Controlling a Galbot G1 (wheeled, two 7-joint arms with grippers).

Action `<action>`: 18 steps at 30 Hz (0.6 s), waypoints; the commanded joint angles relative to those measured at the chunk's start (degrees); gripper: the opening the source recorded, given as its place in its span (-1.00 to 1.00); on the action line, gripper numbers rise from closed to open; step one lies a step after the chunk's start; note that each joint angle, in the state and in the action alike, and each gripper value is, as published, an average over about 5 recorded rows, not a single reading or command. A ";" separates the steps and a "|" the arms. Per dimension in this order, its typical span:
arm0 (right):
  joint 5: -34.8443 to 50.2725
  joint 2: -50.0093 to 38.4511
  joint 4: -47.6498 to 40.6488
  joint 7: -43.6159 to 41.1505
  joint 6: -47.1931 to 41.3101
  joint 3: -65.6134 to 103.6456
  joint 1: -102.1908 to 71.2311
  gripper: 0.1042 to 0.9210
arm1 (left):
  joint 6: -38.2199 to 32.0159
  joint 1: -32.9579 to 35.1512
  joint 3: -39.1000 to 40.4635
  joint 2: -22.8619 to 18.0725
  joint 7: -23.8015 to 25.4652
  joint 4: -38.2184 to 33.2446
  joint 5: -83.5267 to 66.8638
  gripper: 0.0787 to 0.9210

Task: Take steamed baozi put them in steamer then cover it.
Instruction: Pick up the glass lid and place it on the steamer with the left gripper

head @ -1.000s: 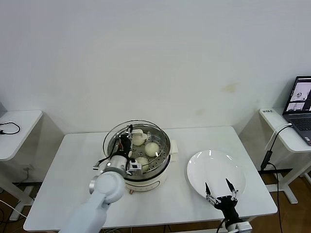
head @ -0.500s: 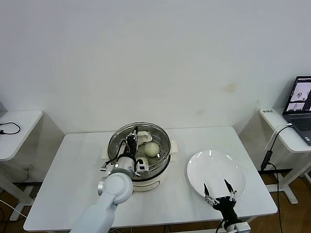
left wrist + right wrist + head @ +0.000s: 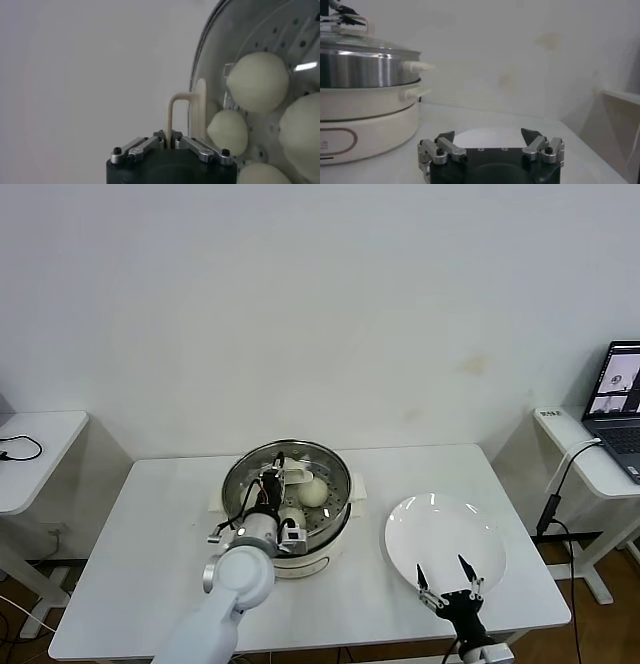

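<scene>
The clear glass cover [image 3: 326,470] lies level over the steel steamer [image 3: 325,536] at the table's middle. My left gripper [image 3: 277,478] is above it, shut on the cover's cream bar handle [image 3: 175,107]. Through the glass, cream-white steamed baozi [image 3: 257,82] [image 3: 227,131] [image 3: 302,135] sit on the perforated tray; two baozi [image 3: 313,492] show in the head view too. In the right wrist view the cover [image 3: 360,44] sits on the steamer [image 3: 365,67]. My right gripper [image 3: 445,587] stands open and holds nothing, at the front edge of the white plate [image 3: 440,529].
The bare white plate [image 3: 485,134] lies to the right of the steamer on the white table [image 3: 160,514]. A side table with a laptop [image 3: 615,399] stands at the far right, and another side table [image 3: 30,439] at the far left.
My left gripper has shifted the cover slightly to the right, from jutting a little past the steamer's left side to lying squarely over it. The right gripper has barely moved.
</scene>
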 commanded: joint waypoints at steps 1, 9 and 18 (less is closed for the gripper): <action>-0.06 0.00 0.08 -0.10 -0.02 -0.08 -0.09 0.76 | -0.59 0.42 -0.17 -0.75 -0.66 -0.18 0.24 -0.84; -0.18 0.07 0.05 -0.19 -0.05 -0.32 -0.14 0.76 | -0.85 1.80 -0.57 -0.37 -1.16 -3.27 0.08 -0.58; -0.13 -0.20 0.25 -0.26 -0.01 -0.31 -0.51 0.76 | -1.92 8.49 -2.20 2.30 -2.18 -11.05 -0.83 0.04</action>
